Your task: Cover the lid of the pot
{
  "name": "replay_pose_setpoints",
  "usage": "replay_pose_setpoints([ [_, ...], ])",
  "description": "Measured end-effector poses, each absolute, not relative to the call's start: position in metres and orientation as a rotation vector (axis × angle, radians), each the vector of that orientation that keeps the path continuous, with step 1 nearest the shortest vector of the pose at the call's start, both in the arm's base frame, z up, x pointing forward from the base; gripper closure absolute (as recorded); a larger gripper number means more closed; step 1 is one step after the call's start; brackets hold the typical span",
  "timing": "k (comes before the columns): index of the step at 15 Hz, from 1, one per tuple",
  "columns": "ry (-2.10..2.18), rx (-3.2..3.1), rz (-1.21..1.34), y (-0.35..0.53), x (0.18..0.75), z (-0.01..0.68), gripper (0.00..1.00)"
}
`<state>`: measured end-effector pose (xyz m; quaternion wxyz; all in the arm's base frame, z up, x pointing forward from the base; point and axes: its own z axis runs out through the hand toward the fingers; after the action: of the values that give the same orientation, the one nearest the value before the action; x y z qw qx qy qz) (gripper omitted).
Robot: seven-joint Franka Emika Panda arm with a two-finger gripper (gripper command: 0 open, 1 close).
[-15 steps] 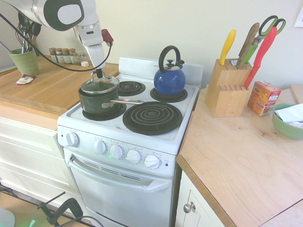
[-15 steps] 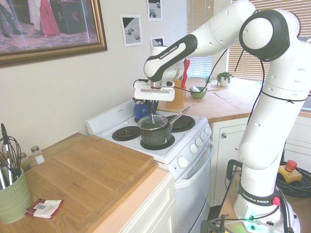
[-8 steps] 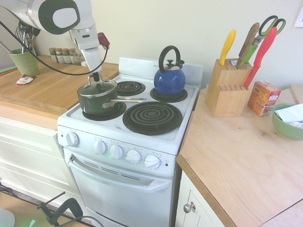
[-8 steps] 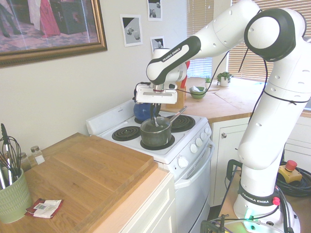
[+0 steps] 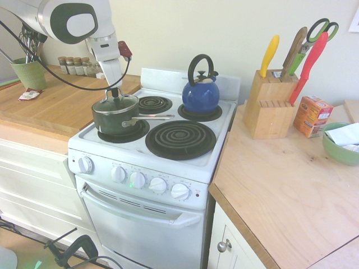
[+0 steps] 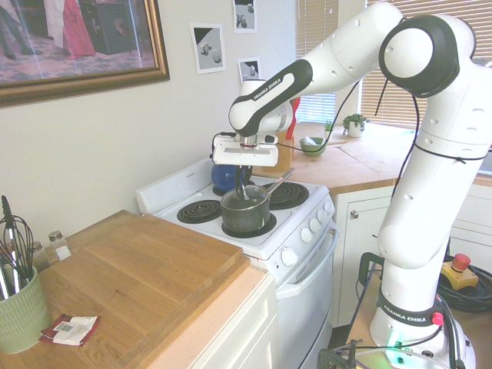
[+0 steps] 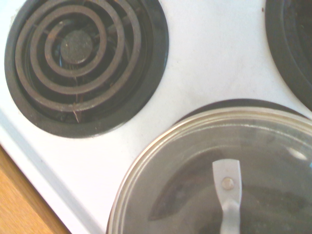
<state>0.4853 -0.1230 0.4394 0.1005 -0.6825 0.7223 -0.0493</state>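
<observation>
The tool [image 5: 115, 93] is clamped on the knob of the lid [image 5: 116, 103], directly above it, pointing steeply down. The lid lies on the pot [image 5: 114, 119], on the stove's [image 5: 168, 154] front burner nearest the wooden counter [image 5: 53, 106]. The pot's handle [image 5: 154, 117] points toward the large front coil, with the blue kettle [image 5: 200, 92] behind

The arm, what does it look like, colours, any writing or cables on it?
The arm is glossy white with rounded segments and dark grey-black caps at its joints. Black "FRANKA EMIKA" lettering runs along one joint band. A thin black cable hangs loosely along it to the wrist. A small dark red block sits near the wrist in the first exterior view. The gripper has a white body and slim dark fingers.
</observation>
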Motion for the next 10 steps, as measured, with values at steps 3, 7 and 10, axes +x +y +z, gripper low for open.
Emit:
replay_pose_setpoints([
  [3,2.134,-2.017,-0.146,-0.1231,0.4854,0.4394,0.00],
  [7,2.134,-2.017,-0.146,-0.1231,0.4854,0.4394,0.00],
  [10,2.134,-2.017,-0.146,-0.1231,0.4854,0.4394,0.00],
])
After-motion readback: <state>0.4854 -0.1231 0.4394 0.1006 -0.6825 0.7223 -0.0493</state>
